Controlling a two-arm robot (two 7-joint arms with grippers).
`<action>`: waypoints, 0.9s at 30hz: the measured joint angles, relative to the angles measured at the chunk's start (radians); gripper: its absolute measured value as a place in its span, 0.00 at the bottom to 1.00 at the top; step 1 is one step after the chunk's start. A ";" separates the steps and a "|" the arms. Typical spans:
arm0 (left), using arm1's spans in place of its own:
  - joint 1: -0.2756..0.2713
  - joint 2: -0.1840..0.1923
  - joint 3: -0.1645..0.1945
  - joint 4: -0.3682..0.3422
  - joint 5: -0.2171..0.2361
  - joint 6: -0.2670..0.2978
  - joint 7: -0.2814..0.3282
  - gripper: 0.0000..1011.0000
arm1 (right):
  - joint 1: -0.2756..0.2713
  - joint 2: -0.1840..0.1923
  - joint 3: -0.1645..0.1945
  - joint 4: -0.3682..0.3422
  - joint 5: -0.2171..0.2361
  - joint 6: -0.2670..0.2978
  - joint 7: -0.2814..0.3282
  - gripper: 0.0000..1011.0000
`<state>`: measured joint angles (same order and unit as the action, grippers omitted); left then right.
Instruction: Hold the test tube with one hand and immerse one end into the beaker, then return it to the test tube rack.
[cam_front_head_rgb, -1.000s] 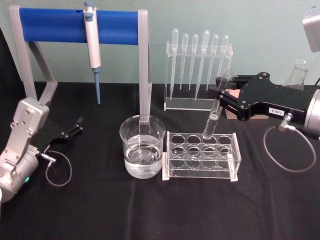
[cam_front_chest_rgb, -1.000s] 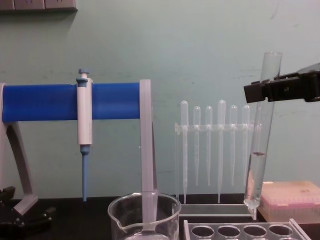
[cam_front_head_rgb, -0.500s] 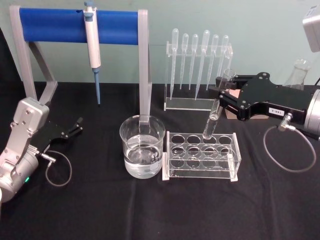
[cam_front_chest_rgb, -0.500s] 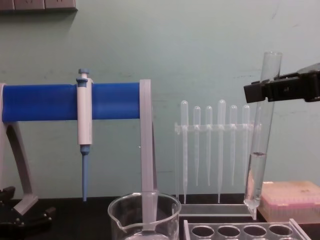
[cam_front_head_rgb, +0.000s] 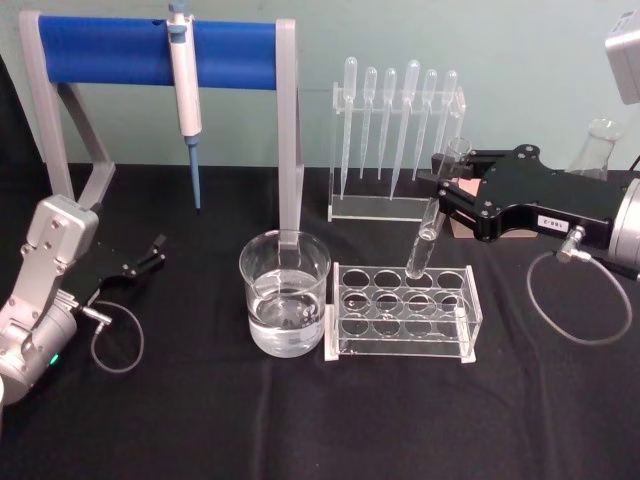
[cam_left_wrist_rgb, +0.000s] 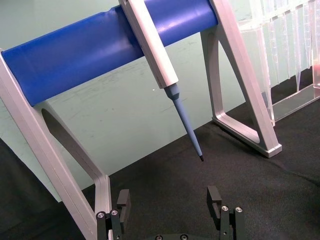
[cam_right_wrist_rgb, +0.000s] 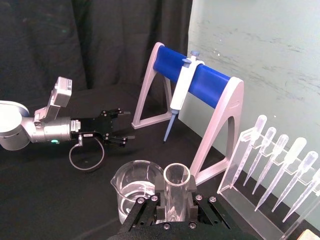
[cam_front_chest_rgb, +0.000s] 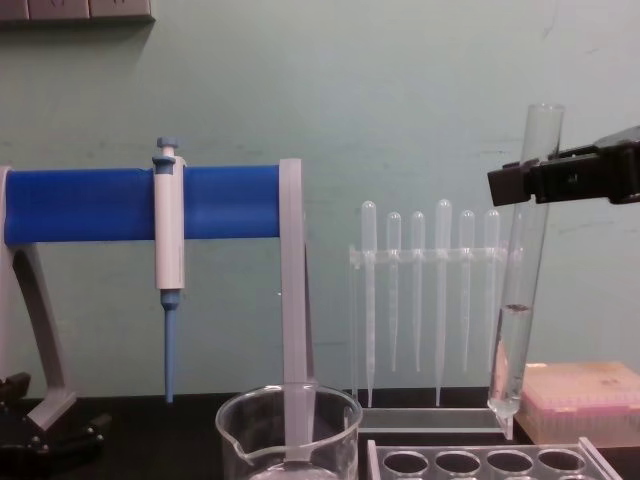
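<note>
— Black cloth covers the worktop (cam_front_head_rgb: 300, 430). What stands around the test tube rack (cam_front_head_rgb: 405, 312)?

— The beaker (cam_front_head_rgb: 285, 295), part-filled with clear liquid, stands just beside the rack, on its left. Behind the beaker is a blue-barred stand (cam_front_head_rgb: 110, 50) carrying a white pipettor (cam_front_head_rgb: 184, 95), blue tip down. Behind the rack is a clear holder of plastic pipettes (cam_front_head_rgb: 395, 125). A pink box (cam_front_chest_rgb: 580, 400) and a glass flask (cam_front_head_rgb: 597, 150) sit at the back right.

— Where is the test tube (cam_front_chest_rgb: 519, 300)?

— In the air over the rack's back row, apart from the beaker. The right gripper (cam_front_head_rgb: 445, 185) reaches in from the right, its fingers clamped on the tube near the upper end.

— Orientation?

— The long axis is near vertical, slightly tilted. The open rim is up and leans right; the round bottom is down and toward the left. Clear liquid fills the lower part. In the chest view the bottom hangs above the rack top, not seated in a hole.

— Anything in the way?

— The rack's left holes lie between the tube and the beaker.

— And the left gripper (cam_left_wrist_rgb: 168, 200)?

— Parked low at the left of the worktop, fingers spread and holding nothing.
</note>
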<state>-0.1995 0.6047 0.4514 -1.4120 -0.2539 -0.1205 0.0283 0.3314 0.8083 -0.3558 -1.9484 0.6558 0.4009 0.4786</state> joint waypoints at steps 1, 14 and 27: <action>0.000 0.000 0.000 0.000 0.000 0.000 0.000 0.99 | 0.000 0.000 0.000 0.000 0.000 0.000 0.000 0.24; 0.000 0.000 0.000 0.000 0.000 0.000 0.000 0.99 | 0.000 0.000 0.000 0.000 0.000 0.000 0.000 0.24; 0.000 0.000 0.000 0.000 0.000 0.000 0.000 0.99 | 0.000 0.000 0.000 0.000 0.000 0.000 0.000 0.24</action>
<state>-0.1995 0.6047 0.4514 -1.4120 -0.2539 -0.1205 0.0283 0.3313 0.8083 -0.3558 -1.9484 0.6558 0.4009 0.4786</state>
